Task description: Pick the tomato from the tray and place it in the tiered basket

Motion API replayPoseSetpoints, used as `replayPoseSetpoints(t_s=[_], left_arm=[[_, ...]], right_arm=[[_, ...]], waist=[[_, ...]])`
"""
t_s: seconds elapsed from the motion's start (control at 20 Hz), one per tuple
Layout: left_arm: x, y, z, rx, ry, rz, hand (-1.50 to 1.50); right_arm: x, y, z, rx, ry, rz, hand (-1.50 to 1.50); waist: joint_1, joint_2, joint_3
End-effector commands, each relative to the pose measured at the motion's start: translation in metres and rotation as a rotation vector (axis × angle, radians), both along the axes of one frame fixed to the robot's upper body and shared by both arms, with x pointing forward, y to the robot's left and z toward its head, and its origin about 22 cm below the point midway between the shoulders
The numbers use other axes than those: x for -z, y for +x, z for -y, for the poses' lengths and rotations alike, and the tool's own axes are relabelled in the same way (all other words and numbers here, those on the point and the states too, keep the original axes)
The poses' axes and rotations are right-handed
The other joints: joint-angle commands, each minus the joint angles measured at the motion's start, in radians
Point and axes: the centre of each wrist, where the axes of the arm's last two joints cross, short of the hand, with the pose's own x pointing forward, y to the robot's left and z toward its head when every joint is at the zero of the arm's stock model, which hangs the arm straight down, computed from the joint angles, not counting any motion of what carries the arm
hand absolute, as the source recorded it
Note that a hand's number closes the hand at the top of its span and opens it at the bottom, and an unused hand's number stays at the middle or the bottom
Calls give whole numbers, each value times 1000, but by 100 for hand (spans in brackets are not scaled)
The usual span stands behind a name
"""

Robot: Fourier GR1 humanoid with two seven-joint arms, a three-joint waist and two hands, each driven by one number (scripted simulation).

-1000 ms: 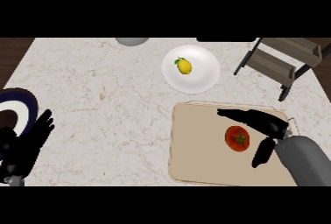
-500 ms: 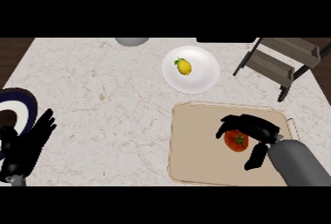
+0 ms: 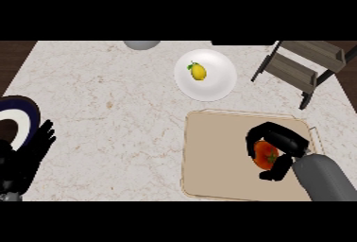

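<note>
A red tomato (image 3: 265, 155) lies on the beige tray (image 3: 213, 158) at the lower right. My right hand (image 3: 282, 142) is over it, fingers and thumb curled round the tomato so that only part of its red skin shows. The tiered basket (image 3: 307, 64), dark wood with slanted shelves, stands at the upper right corner of the counter. My left hand (image 3: 31, 149) rests open near the left edge, fingers up.
A white plate (image 3: 216, 87) holding a yellow lemon (image 3: 199, 72) sits at the top centre, behind the tray and left of the basket. A dark blue and white plate (image 3: 14, 116) lies at the left edge. A grey round object (image 3: 141, 44) peeks in at the top.
My right hand moved left and down onto the tomato and its fingers curled round it. The left hand stayed still.
</note>
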Motion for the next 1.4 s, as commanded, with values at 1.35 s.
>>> replayPoseSetpoints(t_s=[1.35], left_arm=[[-8,23,18,63,2,8,0]], right_arm=[[-381,96,-235,1777,-274,522,150]], waist=[[74,10,-3]])
